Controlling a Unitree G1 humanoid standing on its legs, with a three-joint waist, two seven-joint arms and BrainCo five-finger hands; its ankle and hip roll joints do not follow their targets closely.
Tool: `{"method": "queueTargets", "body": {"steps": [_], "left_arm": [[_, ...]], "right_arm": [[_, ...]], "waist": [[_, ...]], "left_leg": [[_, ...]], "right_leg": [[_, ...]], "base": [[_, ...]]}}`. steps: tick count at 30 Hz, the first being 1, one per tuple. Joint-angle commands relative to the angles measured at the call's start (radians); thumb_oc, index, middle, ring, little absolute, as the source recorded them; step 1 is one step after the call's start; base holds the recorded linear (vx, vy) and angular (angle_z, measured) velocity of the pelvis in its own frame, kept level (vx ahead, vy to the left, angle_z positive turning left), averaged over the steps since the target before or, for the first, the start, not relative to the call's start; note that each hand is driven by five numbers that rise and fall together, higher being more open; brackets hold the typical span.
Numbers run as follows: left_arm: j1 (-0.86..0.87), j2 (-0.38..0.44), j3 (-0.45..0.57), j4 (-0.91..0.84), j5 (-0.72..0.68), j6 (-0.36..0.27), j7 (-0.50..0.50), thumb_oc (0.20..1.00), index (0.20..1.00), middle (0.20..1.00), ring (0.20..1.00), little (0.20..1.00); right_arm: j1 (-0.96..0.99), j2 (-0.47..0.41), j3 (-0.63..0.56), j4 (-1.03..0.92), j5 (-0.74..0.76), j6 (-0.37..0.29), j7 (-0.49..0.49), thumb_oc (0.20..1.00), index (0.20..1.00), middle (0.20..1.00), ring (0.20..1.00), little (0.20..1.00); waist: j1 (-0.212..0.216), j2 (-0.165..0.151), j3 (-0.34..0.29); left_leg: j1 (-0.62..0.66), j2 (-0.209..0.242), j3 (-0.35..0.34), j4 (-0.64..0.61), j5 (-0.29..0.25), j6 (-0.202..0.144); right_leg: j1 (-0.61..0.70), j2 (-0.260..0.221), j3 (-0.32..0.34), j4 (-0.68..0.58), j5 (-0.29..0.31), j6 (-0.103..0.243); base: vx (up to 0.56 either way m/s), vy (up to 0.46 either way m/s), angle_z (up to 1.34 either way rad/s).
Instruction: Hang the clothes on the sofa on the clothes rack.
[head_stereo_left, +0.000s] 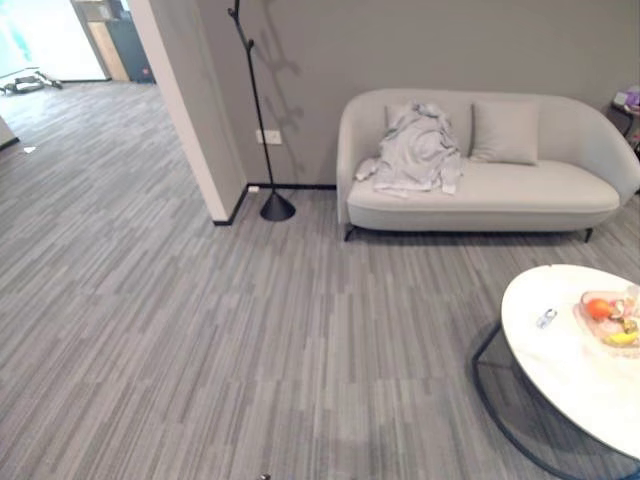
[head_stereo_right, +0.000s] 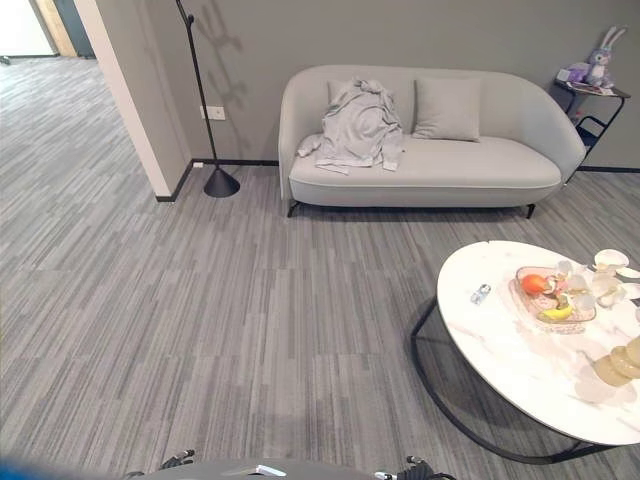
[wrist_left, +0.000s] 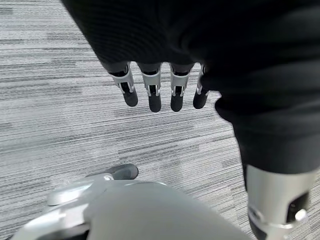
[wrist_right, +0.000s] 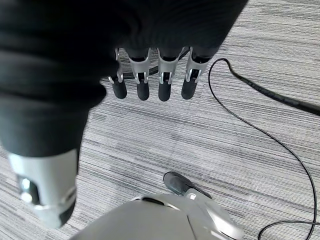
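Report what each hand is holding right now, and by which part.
Nothing is held. The left hand and right hand hang with relaxed fingers over bare carpet. The grey garment lies untouched on the sofa, beside the clothes rack.

Looks like a living room: light grey sofa (head_stereo_right: 430, 150) with cushion (head_stereo_right: 447, 108), round marble table (head_stereo_right: 540, 350) bearing a fruit bowl (head_stereo_right: 553, 293), coat rack (head_stereo_right: 200, 95), striped grey carpet (head_stereo_right: 200, 320).

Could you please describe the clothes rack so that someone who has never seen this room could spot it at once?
Find the light grey sofa against the dark grey wall. To its left, near the wall's white corner, stands the clothes rack: a thin black pole with short branch hooks on a black cone base. It is the room's one tall, thin thing.
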Motion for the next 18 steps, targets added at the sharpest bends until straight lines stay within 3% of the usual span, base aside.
{"method": "queueTargets", "body": {"steps": [1, 18], "left_arm": [[-0.079, -0.013, -0.027, 0.048, 0.004, -0.028, 0.0, 1.0, 1.0, 1.0, 1.0, 1.0], [-0.081, -0.019, -0.044, 0.057, 0.024, -0.028, 0.001, 1.0, 1.0, 1.0, 1.0, 1.0]], "right_arm": [[-0.069, -0.023, 0.022, 0.029, 0.014, -0.026, -0.005, 1.0, 1.0, 1.0, 1.0, 1.0], [-0.074, -0.025, 0.023, 0.026, 0.007, -0.026, -0.009, 1.0, 1.0, 1.0, 1.0, 1.0]], "waist": [[-0.009, 0.01, -0.003], [-0.009, 0.009, 0.0]], "left_leg": [[0.005, 0.018, -0.051, 0.01, -0.02, -0.059], [-0.002, 0.017, -0.048, 0.01, -0.018, -0.06]], "right_leg": [[-0.014, -0.089, -0.01, 0.017, 0.021, 0.142], [-0.019, -0.094, -0.014, 0.017, 0.024, 0.144]], "base": [[0.0, 0.0, 0.0], [0.0, 0.0, 0.0]]}}
